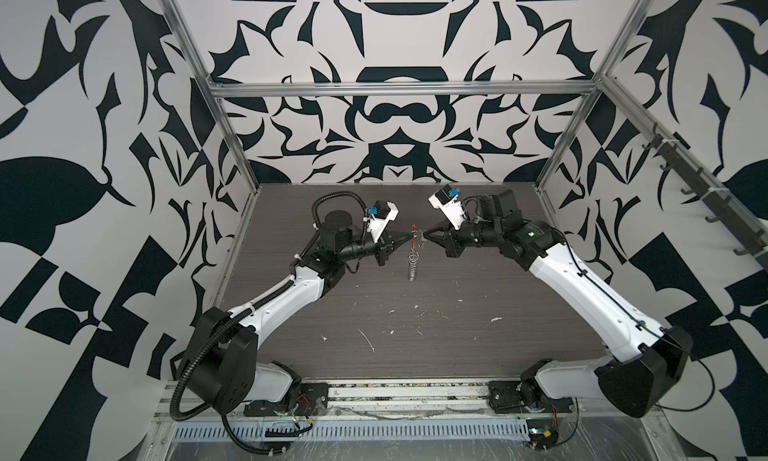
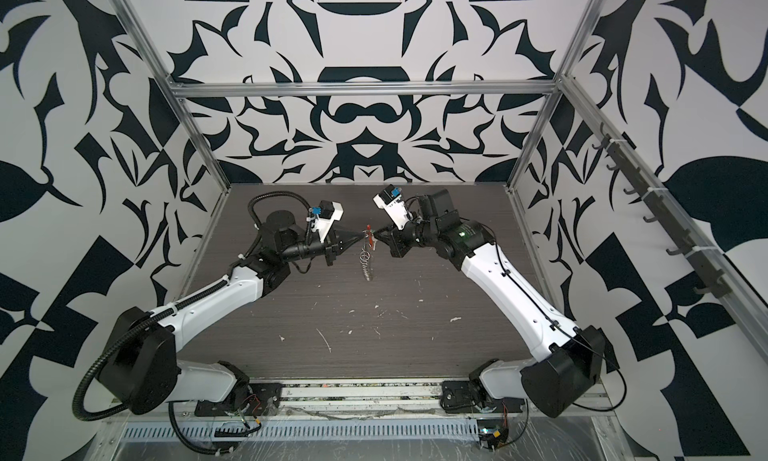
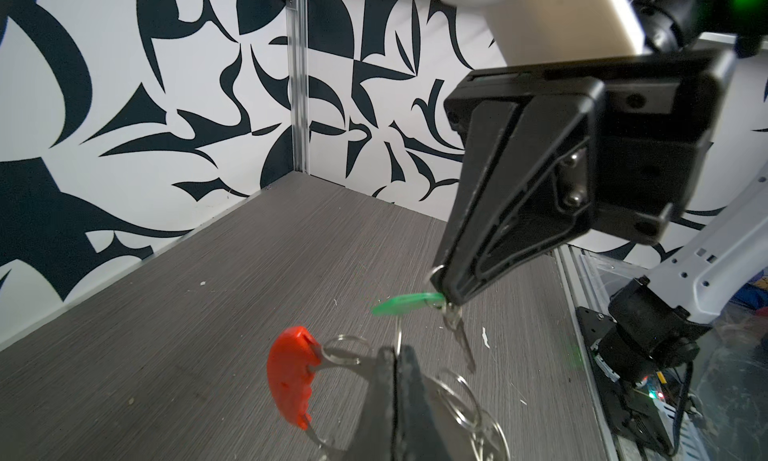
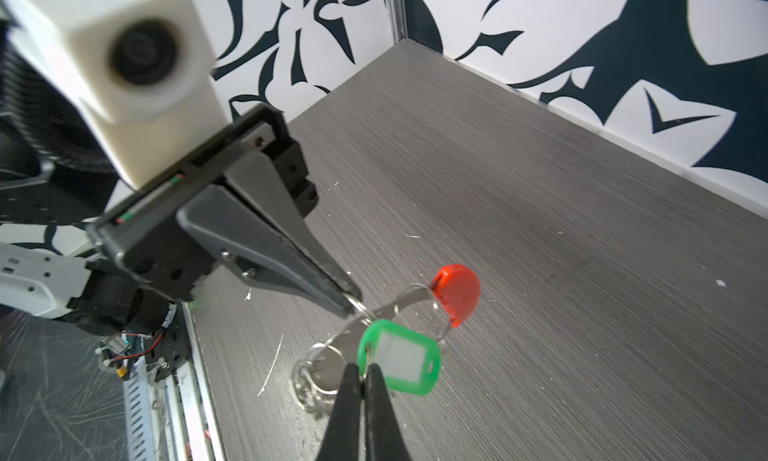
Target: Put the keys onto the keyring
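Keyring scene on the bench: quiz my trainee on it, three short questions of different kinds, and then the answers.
1. True or false: the green key tag lies flat on the table.
2. The left gripper is shut on: A the keyring, B the green key tag, C nothing.
3. Fill in: the keyring's plastic segment is ____ in colour.
Key: 1 false, the right gripper holds it aloft; 2 A; 3 red-orange.
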